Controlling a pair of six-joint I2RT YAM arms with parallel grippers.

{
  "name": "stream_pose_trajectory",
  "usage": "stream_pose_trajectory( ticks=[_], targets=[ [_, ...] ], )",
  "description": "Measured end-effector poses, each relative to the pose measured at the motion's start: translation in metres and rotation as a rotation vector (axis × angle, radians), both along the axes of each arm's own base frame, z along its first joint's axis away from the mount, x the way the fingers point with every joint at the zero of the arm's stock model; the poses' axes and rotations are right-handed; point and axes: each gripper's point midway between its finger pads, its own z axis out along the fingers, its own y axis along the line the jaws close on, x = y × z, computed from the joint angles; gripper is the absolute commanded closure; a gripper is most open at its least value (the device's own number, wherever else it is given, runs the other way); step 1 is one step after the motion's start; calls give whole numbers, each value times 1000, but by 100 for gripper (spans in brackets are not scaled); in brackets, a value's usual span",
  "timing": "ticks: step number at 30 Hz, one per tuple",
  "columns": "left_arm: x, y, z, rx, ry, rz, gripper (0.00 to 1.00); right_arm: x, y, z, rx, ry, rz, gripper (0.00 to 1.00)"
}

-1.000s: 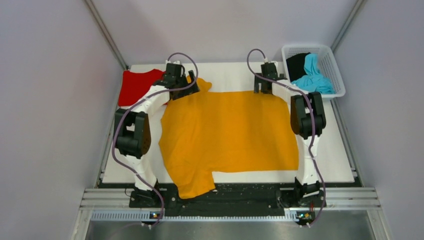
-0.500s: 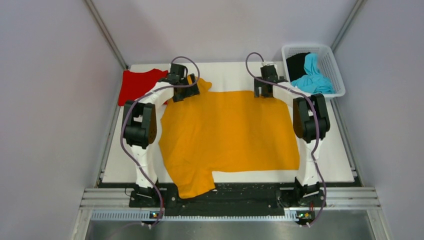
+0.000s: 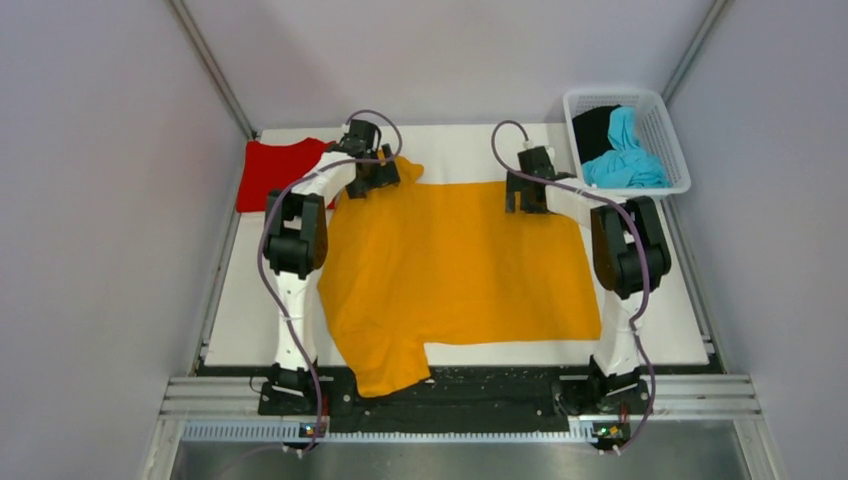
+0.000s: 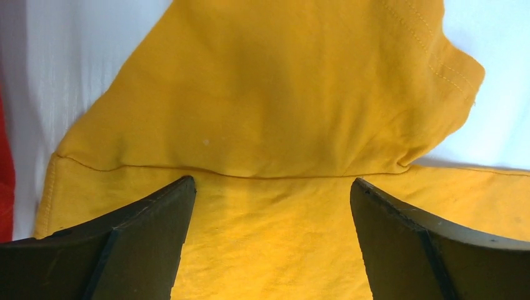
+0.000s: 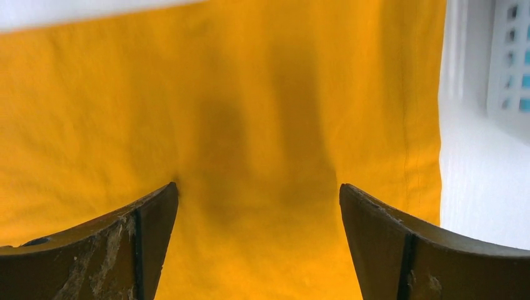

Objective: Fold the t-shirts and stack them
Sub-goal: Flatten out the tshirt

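An orange-yellow t-shirt lies spread flat over the middle of the white table, one sleeve hanging off the near edge. My left gripper hovers open above its far-left corner, where a sleeve sticks out past the body; nothing sits between the fingers. My right gripper is open over the far-right corner of the same shirt, close to its side hem. A red t-shirt lies flat at the far left. A cyan-blue t-shirt and a black one sit crumpled in the basket.
The white mesh basket stands at the far right corner, and its wall shows beside the right gripper. Bare white table flanks the shirt on the right. Grey walls enclose the table on three sides.
Both grippers have shifted a little over the far edge of the orange-yellow shirt, the left one downward, the right one toward the near side. Both elbows swung rightward. Jaws stayed open.
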Motion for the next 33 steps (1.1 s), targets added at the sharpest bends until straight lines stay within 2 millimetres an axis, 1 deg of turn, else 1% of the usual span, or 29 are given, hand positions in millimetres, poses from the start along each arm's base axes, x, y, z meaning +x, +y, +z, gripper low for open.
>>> stream_pose_trajectory(
  ticks=[2,5,7,10,13,17,20,23,27,31,33],
  targets=[
    [3,1,-1,3,-1,5,1,12,0,1,-2,-14,-9,1],
    [5,4,0,-1,-5,14,1,37,0,1,7,-40,-26,1],
    [11,6,0,-10,-10,21,1,51,0,1,14,-55,-35,1],
    [26,8,3,-35,-29,32,1,66,0,1,25,-70,-45,1],
    [50,5,6,-80,-59,30,1,77,0,1,35,-82,-51,1],
    [88,-3,11,-152,-131,23,1,82,-2,0,60,-84,-66,1],
    [105,-8,15,-208,-174,22,1,83,-6,0,70,-84,-79,1],
    [112,-9,18,-250,-198,28,1,86,-8,0,77,-79,-82,1],
    [117,-7,21,-280,-213,40,1,94,-10,0,78,-74,-83,1],
    [118,-6,23,-289,-220,37,1,99,-8,5,86,-67,-58,1],
    [119,-6,26,-289,-228,32,1,101,-5,10,91,-66,-40,1]
  ],
)
